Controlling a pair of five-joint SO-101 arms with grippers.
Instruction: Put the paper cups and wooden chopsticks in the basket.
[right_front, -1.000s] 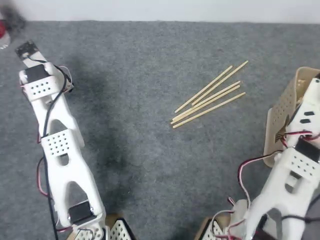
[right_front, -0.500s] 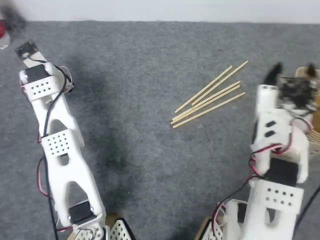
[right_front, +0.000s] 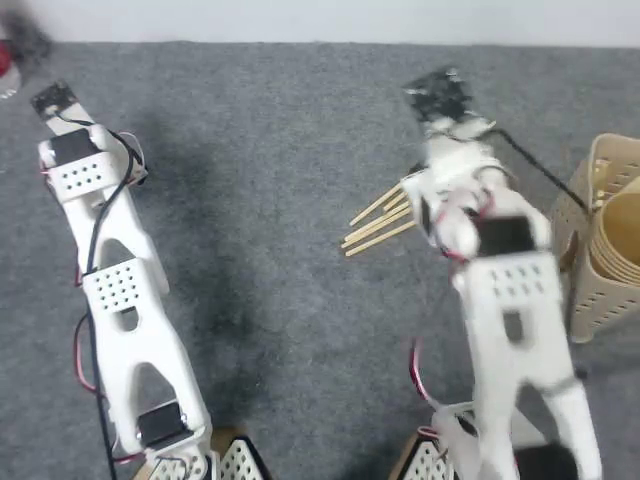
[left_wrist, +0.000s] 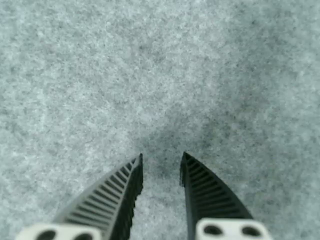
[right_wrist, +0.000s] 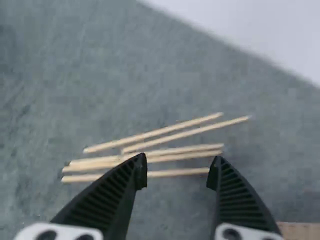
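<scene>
Several wooden chopsticks (right_front: 372, 227) lie fanned on the grey carpet, partly covered by my right arm (right_front: 470, 190) in the high view. In the right wrist view my right gripper (right_wrist: 178, 160) hangs open just above the chopsticks (right_wrist: 155, 150), with nothing between its fingers. The beige perforated basket (right_front: 598, 300) stands at the right edge, and stacked paper cups (right_front: 620, 235) sit inside it. My left arm (right_front: 80, 170) is stretched toward the far left corner. My left gripper (left_wrist: 161, 157) is open a little over bare carpet and holds nothing.
A red object (right_front: 5, 60) sits at the far left edge beside the left arm's end. A pale wall strip (right_front: 320, 20) borders the carpet at the back. Open carpet (right_front: 270, 200) lies between the two arms.
My right arm has swung left from the basket at the right edge to above the chopsticks, uncovering the basket and cups. The left arm has not moved.
</scene>
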